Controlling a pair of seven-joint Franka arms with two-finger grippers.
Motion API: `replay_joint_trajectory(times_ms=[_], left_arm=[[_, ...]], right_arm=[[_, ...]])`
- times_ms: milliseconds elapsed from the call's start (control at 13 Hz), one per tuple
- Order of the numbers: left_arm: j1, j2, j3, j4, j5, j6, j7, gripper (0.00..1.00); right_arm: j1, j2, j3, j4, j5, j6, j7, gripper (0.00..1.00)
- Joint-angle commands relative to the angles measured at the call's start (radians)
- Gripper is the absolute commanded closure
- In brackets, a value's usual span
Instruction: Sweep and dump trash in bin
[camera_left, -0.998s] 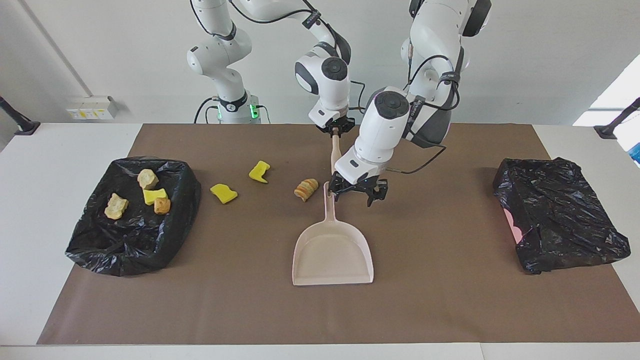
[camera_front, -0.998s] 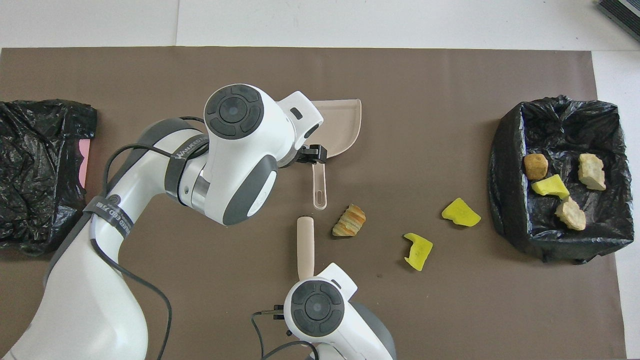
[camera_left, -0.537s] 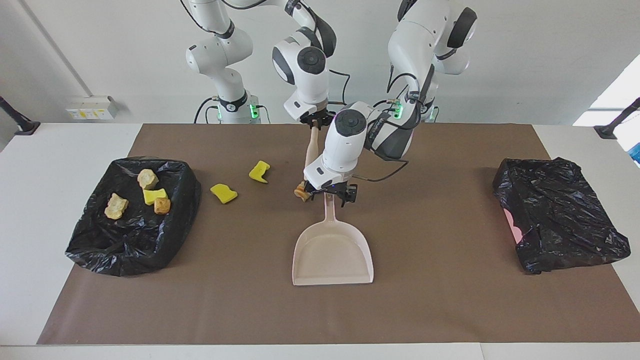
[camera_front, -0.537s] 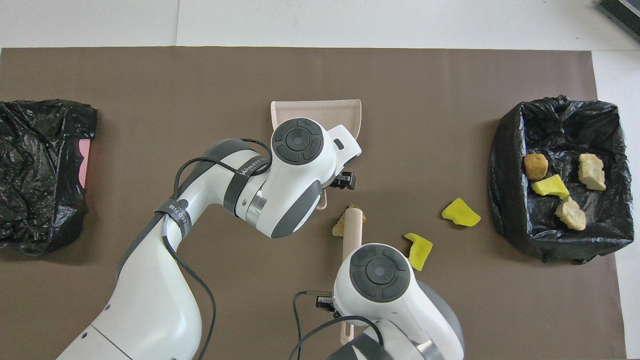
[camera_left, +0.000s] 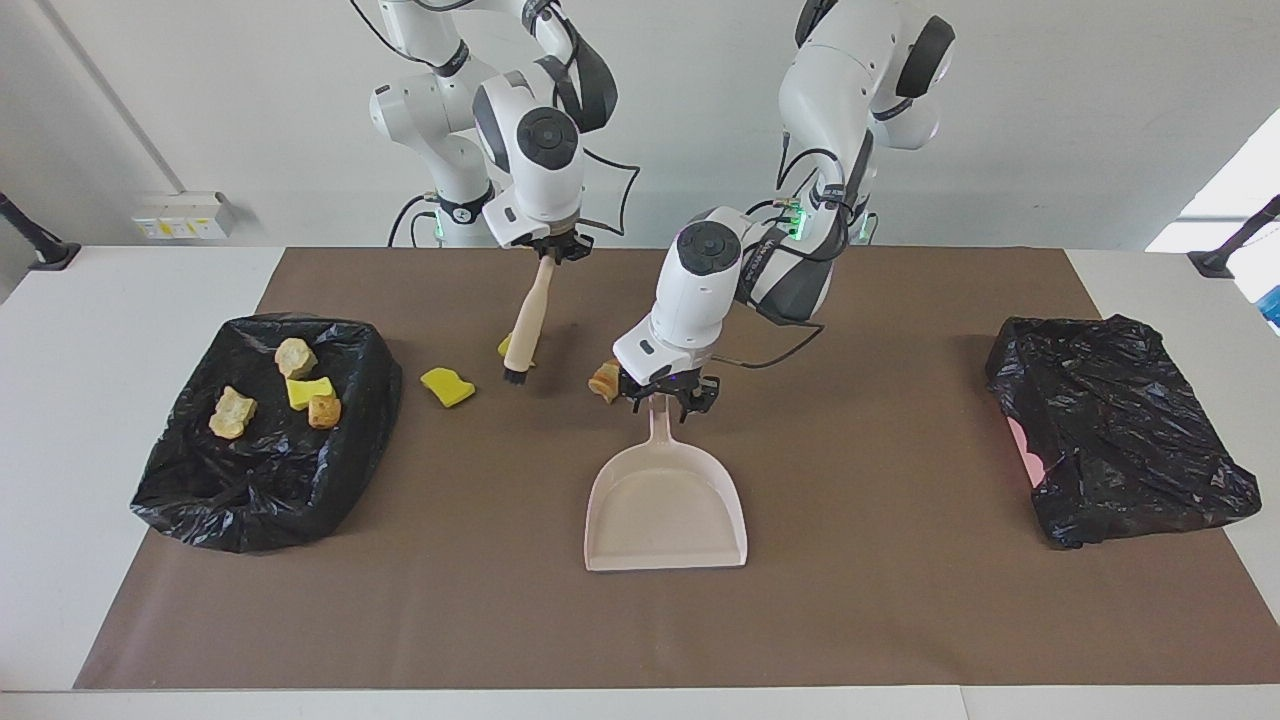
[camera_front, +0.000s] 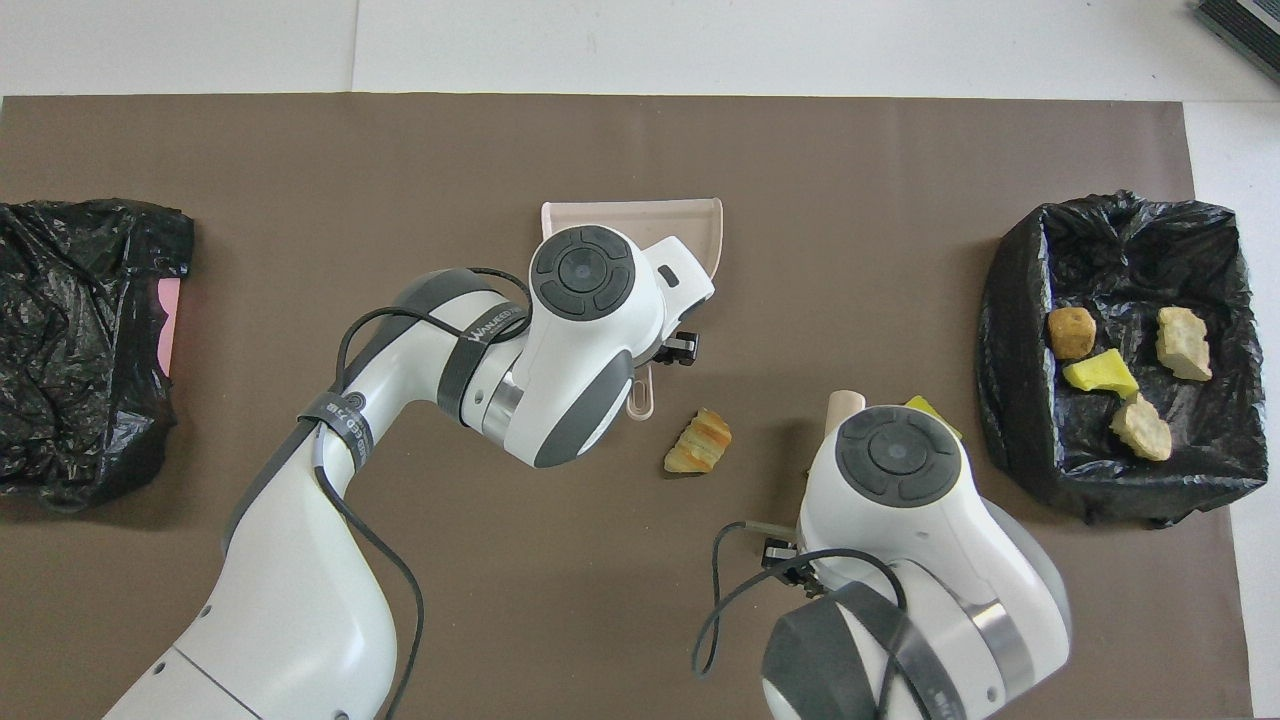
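Observation:
The beige dustpan (camera_left: 665, 505) lies flat mid-table, its handle (camera_left: 659, 425) pointing toward the robots. My left gripper (camera_left: 668, 400) is low over that handle, open, with a jaw on each side. My right gripper (camera_left: 548, 255) is shut on the brush (camera_left: 527, 318), which slants down so its black bristles (camera_left: 515, 376) stand by a yellow sponge piece (camera_left: 503, 347). Another yellow piece (camera_left: 447, 386) lies beside it, toward the bin (camera_left: 180, 490). A tan bread-like chunk (camera_left: 605, 380) sits right beside the left gripper. From overhead, the right arm's hand (camera_front: 900, 460) hides most of the yellow pieces.
The black-bagged bin (camera_front: 1010, 330) at the right arm's end holds several scraps (camera_front: 1100, 372). A second black bag (camera_left: 1115, 430) with a bit of pink showing lies at the left arm's end. A brown mat (camera_left: 900, 620) covers the table.
My right arm has swung the brush away from the dustpan handle toward the yellow pieces near the bin. My left gripper has moved over the dustpan handle, come down, and its jaws have narrowed.

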Motion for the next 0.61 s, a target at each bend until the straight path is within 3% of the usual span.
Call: replay_joint_trajectory(times_ms=[0,230,307,461,538], left_arm=[[-0.010,0.001,0.004,-0.013,0.017,0.007,-0.007,0.26],[-0.011,0.001,0.004,-0.018,0.017,0.007,-0.007,0.27],[-0.011,0.001,0.005,-0.016,0.020,-0.001,-0.007,0.38],[-0.011,0.000,0.004,-0.016,0.035,-0.023,-0.007,1.00],[-0.010,0.000,0.004,-0.013,0.037,-0.042,-0.006,1.00]], right_arm=[[-0.071,-0.026,0.011,-0.035,-0.056,-0.014,-0.041,1.00],[-0.181,-0.081,0.012,-0.135,-0.087,0.014,-0.064,1.00],[-0.194,-0.125,0.014,-0.199,-0.087,0.050,-0.084,1.00],[-0.215,-0.217,0.012,-0.343,-0.087,0.159,-0.125,1.00],[-0.261,-0.242,0.012,-0.380,-0.087,0.187,-0.188,1.00]])
